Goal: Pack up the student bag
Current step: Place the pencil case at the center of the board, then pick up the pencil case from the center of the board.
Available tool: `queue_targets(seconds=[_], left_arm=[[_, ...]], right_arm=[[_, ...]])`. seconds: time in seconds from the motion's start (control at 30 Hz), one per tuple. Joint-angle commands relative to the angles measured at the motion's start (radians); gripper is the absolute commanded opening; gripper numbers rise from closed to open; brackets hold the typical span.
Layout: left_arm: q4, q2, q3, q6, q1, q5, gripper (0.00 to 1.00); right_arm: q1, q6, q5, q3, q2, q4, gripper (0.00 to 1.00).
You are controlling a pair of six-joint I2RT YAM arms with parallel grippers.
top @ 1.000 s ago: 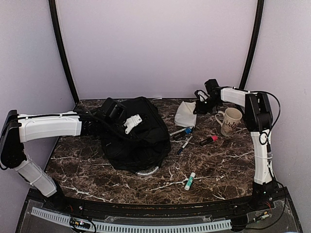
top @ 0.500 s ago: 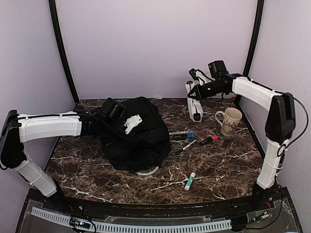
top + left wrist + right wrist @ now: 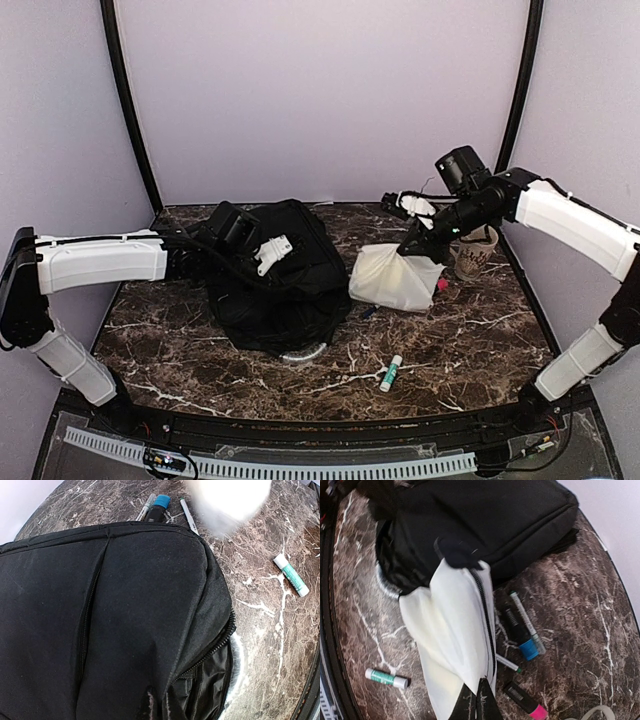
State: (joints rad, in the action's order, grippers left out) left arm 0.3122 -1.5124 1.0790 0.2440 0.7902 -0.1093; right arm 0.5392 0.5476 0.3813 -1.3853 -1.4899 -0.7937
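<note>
Pinching white pouch point(image 3: 395, 282), right hand point(image 3: 479, 700) aloft

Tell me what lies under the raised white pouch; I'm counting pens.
Below the white pouch: a blue-capped marker, a grey marker, a thin pen, a pink highlighter. Whatever its fabric covers is hidden.

Student bag point(image 3: 285, 285): black, soft fabric; I see it held open by my left gripper, left of centre.
Zip point(image 3: 210, 655): parted at one corner.
</note>
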Motion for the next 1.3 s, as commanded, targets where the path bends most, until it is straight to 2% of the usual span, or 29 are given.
queue_targets(seconds=[0.0,0.17,0.37,0.53,0.63,0.77,0.9,1.03,1.13,1.27], left_arm=[[0.005,0.037,0.011,0.011,0.001,0.022,0.00],[0.005,0.035,0.012,0.009,0.001,0.017,0.00],[0.005,0.040,0.010,0.008,0.001,0.022,0.00],[0.008,0.041,0.011,0.008,0.001,0.020,0.00],[0.010,0.043,0.011,0.007,0.001,0.017,0.00],[0.010,0.045,0.011,0.005,0.001,0.005,0.00],[0.014,0.048,0.014,0.003,0.001,-0.001,0.00],[0.016,0.052,0.013,0.001,0.001,-0.006,0.00],[0.020,0.051,0.015,0.001,0.002,-0.011,0.00],[0.020,0.052,0.016,0.000,0.001,-0.015,0.00]], right_arm=[[0.084,0.140,-0.129,0.094,0.063,-0.035,0.00],[0.149,0.154,-0.230,0.220,0.057,-0.005,0.00],[0.183,0.150,-0.255,0.321,0.037,0.021,0.02],[0.196,0.142,-0.277,0.297,0.040,0.031,0.48],[0.193,0.108,-0.306,0.264,0.019,0.054,0.62],[0.161,0.015,-0.327,0.168,-0.050,0.059,0.74],[0.076,-0.101,-0.293,0.061,-0.160,0.042,0.82],[-0.012,-0.144,-0.164,-0.033,-0.301,-0.075,0.94],[-0.054,-0.156,-0.129,-0.061,-0.385,-0.129,0.99],[-0.087,-0.180,-0.163,-0.043,-0.425,-0.095,0.98]])
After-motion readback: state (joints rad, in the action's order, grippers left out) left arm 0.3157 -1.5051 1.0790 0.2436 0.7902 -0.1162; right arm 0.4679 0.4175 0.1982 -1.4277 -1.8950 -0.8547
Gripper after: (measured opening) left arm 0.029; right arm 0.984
